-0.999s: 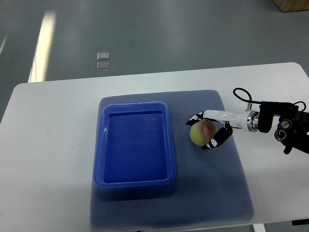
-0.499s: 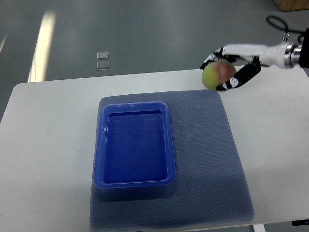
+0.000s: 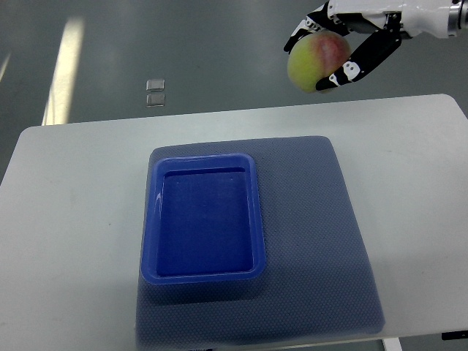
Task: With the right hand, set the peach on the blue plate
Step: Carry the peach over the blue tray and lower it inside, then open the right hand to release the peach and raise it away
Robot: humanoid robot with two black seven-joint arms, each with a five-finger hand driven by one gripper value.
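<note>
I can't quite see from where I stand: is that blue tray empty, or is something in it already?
Empty. The rectangular blue plastic tray shows only bare floor; the peach is in the right robot hand.

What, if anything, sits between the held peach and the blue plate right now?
Nothing visible does. The right hand holds the peach raised near the picture's top right. The blue plate lies empty on the mat to the lower left, and the mat between them is bare.

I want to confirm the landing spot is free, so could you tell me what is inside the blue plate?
Nothing: the blue plate shows only its bare floor. The peach is in the right hand, raised up. The mat under the plate is covered.
</note>
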